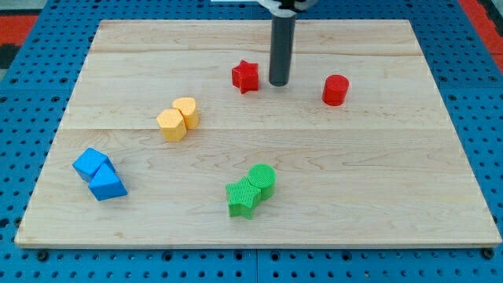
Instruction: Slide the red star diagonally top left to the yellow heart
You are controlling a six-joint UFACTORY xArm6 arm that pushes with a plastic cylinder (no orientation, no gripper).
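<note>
Approach step, by the look of it: the tip, a bare rod holding nothing, stands just right of the red star at far centre, untouching; next a leftward, slightly nearward push toward the yellow heart.

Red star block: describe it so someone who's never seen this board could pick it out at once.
Start at the pale wooden board on the blue pegboard and find the dark rod coming down near the view's top centre. Just off the view's left of my tip sits the small red star-shaped block. The only other red piece, a red cylinder, is round and lies on the rod's other side.
</note>
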